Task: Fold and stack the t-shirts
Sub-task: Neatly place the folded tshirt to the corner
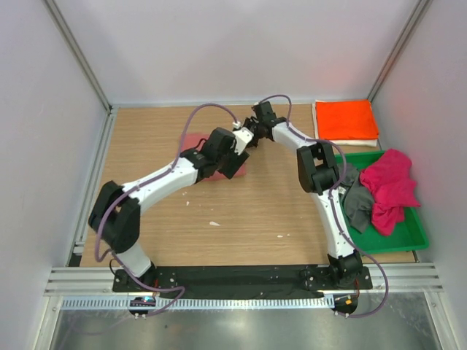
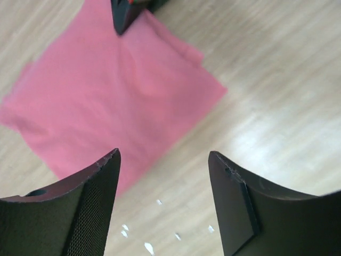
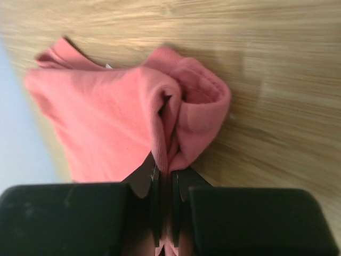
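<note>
1. Light wooden desk (image 1: 241,219), carrying all the items below.
2. Green plastic tray (image 1: 408,237), at the right edge of the desk; holds a crumpled magenta cloth t-shirt (image 1: 390,186) and, beside it on its left, a crumpled dark grey cloth t-shirt (image 1: 357,204).
3. Bright orange cloth t-shirt (image 1: 346,119), folded square in the far right corner, on top of a white cloth t-shirt (image 1: 349,143).
4. Dusty salmon-red cloth t-shirt (image 2: 122,101), lying on the desk left of centre, towards the far side.
5. Left claw (image 2: 162,157), spread wide, hovering over the salmon-red shirt's near edge and gripping nothing.
6. Right claw (image 3: 164,170), pressed together, pinching a raised fold of the salmon-red shirt.
</note>
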Controlling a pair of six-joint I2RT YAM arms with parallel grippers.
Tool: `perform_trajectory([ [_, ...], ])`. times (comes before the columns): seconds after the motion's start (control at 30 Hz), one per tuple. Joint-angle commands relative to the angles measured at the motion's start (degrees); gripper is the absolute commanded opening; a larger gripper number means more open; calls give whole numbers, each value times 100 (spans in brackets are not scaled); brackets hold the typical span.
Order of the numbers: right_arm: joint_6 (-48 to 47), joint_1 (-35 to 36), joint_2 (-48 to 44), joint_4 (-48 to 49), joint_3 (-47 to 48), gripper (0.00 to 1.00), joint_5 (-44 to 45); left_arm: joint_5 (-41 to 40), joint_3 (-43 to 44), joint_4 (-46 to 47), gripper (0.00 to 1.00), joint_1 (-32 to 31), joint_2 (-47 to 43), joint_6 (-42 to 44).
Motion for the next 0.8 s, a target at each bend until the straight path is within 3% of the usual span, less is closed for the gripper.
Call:
perform_trajectory([
  [0.0, -2173, -31, -571, -2115, 635, 2, 1349, 621, -397, -16, 68, 118, -1079, -1099],
  [0.07, -3050, -49, -677, -2689, 952, 1, 2060, 648, -600, -68, 68, 118, -1441, -1531],
  [0.1, -3682, -92, -1009, -3379, 1032, 2, 3072, 588, -1045, -112, 68, 136, -2096, -2046],
  [0.23, -4435, -259, -1266, -3903, 1041, 1, 3731, 604, -1523, -121, 68, 179, -2655, -2481],
  [0.5, -5709, -1120, -1407, -4178, 1788, 2, 4172, 956, -2306, -51, 67, 224, -3175, -2912],
  [0.77, -6220, -1596, -1425, -3185, 2113, 1, 4260, 1430, -2175, 19, 66, 233, -2622, -2877],
])
